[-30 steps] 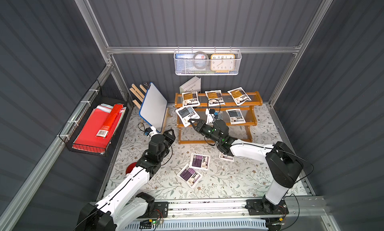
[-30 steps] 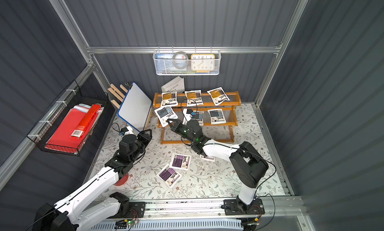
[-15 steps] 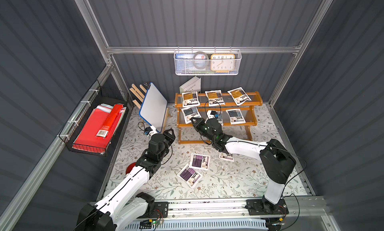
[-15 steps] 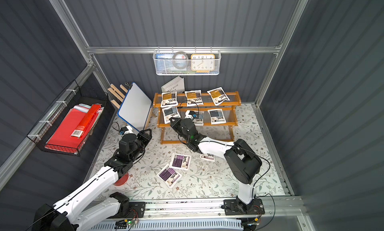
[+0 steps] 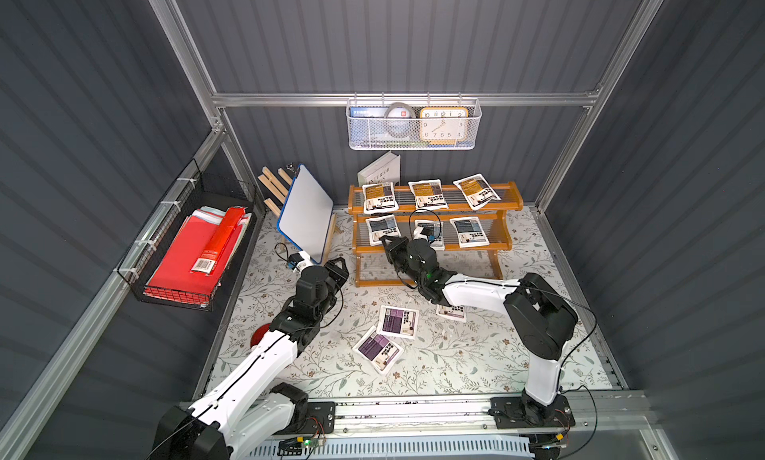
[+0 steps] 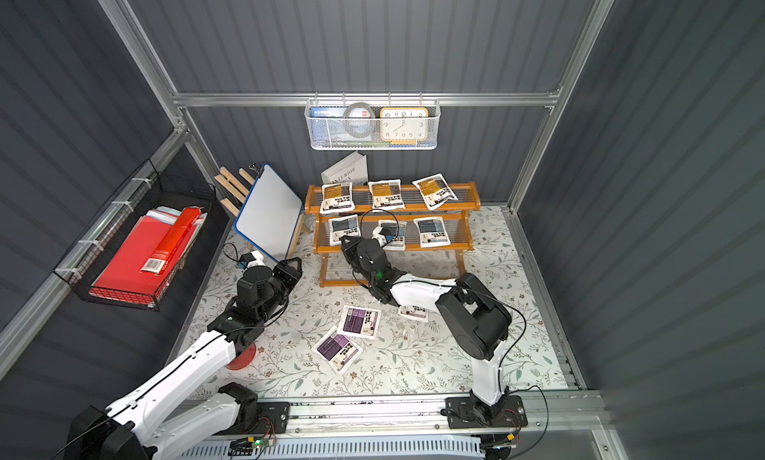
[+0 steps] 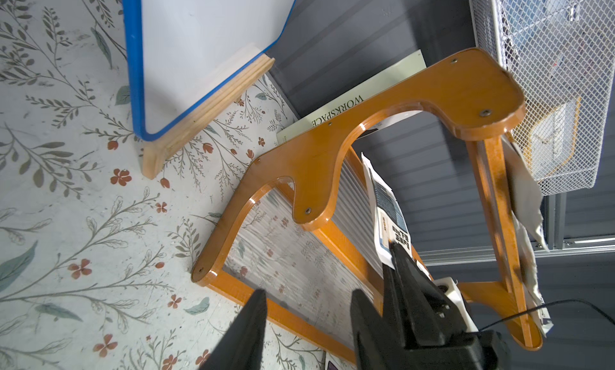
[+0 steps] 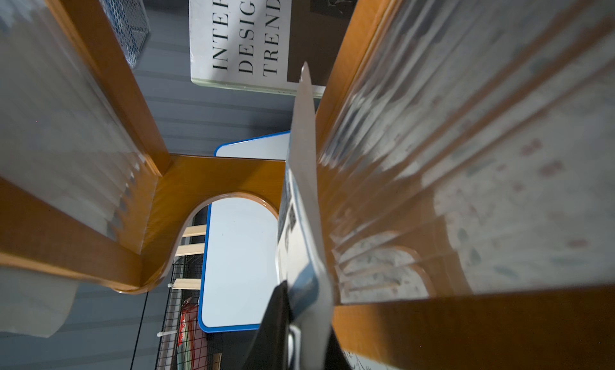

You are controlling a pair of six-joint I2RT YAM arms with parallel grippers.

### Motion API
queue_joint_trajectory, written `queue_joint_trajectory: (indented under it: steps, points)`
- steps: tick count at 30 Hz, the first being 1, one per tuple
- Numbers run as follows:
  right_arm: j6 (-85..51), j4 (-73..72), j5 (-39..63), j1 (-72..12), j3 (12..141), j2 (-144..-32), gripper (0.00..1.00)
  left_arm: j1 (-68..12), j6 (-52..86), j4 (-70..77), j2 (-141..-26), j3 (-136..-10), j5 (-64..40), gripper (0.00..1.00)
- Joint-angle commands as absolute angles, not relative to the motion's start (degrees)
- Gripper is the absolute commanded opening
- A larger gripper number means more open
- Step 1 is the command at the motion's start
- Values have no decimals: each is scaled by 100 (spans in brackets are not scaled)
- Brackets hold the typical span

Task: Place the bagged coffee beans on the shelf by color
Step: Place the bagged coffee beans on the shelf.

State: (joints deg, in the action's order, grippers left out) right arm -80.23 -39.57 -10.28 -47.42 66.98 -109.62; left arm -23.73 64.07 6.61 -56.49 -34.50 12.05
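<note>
The shelf (image 5: 513,197) holds three yellow-label bagged coffee beans on its top tier (image 5: 426,194). Three blue-grey ones lie on the middle tier (image 5: 467,231). My right gripper (image 5: 385,240) is at that tier's left end, shut on the near edge of the leftmost blue-grey bag (image 5: 383,229), which rests on the slats. In the right wrist view this bag (image 8: 299,192) stands edge-on between the fingers of the right gripper (image 8: 303,305). Two purple bags (image 5: 399,321) (image 5: 378,349) lie on the mat, a third (image 5: 450,312) partly under the right arm. My left gripper (image 7: 309,295) hovers open and empty near the shelf's left foot.
A tilted whiteboard (image 5: 308,214) stands left of the shelf and a white book (image 5: 381,172) leans behind it. A mesh basket (image 5: 414,143) hangs on the back wall. A black wire basket (image 5: 174,294) with red folders hangs on the left wall. A red disc (image 5: 261,336) lies under the left arm.
My right gripper lowered the blue-grey bag onto the middle tier's left end. The left arm stayed still.
</note>
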Motion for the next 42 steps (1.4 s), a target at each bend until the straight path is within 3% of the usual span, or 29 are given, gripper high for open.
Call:
queue_joint_trajectory:
  steps: [1, 6, 12, 30, 42]
  points:
    - [-8250, -4389, -760, -4686, 6830, -11169, 28, -2318, 6233, 576, -5589, -3597, 1139, 45]
    - [-8441, -4041, -74, -4660, 7039, -11199, 48, -2286, 6202, 580, -5611, -3638, 1109, 45]
    - [-8765, -3320, 494, -4584, 7141, -11162, 58, -2264, 6261, 641, -5609, -3564, 1010, 44]
    - [-8000, -2197, 723, -4360, 6811, -10665, 63, -2266, 6138, 567, -5662, -3575, 1001, 45]
    - [-5132, -18, 857, -4062, 6342, -9404, 62, -2268, 5634, 290, -5791, -3437, 729, 46]
